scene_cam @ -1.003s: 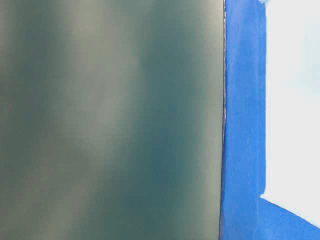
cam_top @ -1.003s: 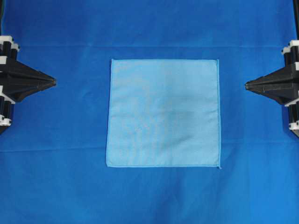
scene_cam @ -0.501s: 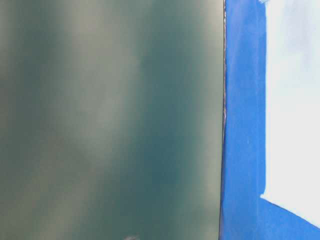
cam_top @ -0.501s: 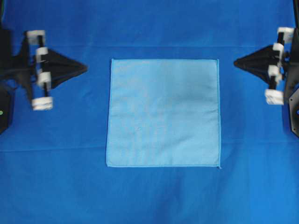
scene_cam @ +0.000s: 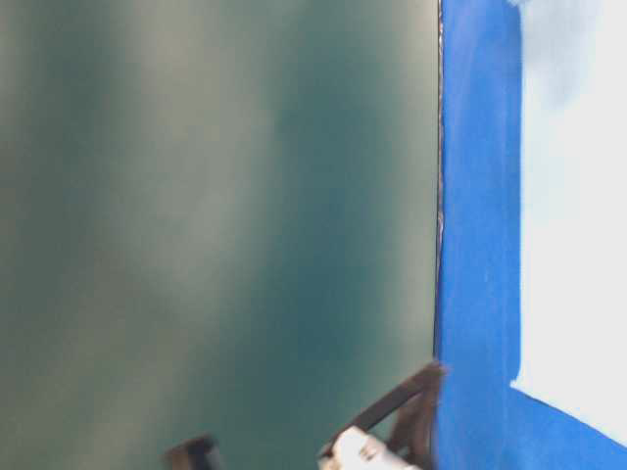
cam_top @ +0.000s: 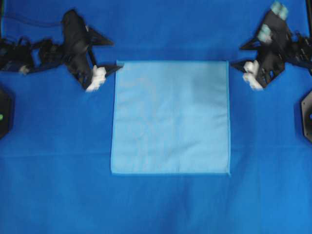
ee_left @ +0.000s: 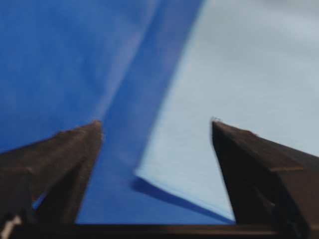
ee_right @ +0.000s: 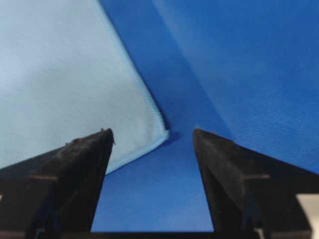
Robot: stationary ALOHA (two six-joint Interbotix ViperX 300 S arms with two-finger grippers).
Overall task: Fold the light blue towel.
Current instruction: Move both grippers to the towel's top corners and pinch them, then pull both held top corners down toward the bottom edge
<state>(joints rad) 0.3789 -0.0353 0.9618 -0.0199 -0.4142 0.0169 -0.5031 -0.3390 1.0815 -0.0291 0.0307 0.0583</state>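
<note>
The light blue towel (cam_top: 170, 117) lies flat and unfolded, a square in the middle of the overhead view. My left gripper (cam_top: 116, 55) is open at the towel's far left corner. In the left wrist view that gripper (ee_left: 155, 124) has the towel (ee_left: 239, 74) corner between its spread fingers, untouched. My right gripper (cam_top: 236, 56) is open just off the far right corner. In the right wrist view the towel (ee_right: 60, 74) corner points into the gap of the gripper (ee_right: 152, 133). Nothing is held.
A royal-blue table covering (cam_top: 58, 185) lies under everything. Black arm bases sit at the left edge (cam_top: 4, 112) and right edge (cam_top: 307, 114). The table-level view is mostly a blurred grey-green surface (scene_cam: 216, 215), with a dark gripper part (scene_cam: 392, 421) at the bottom.
Both grippers went from shut to open. Both arms swung in from the sides to the towel's two far corners. The towel has not moved.
</note>
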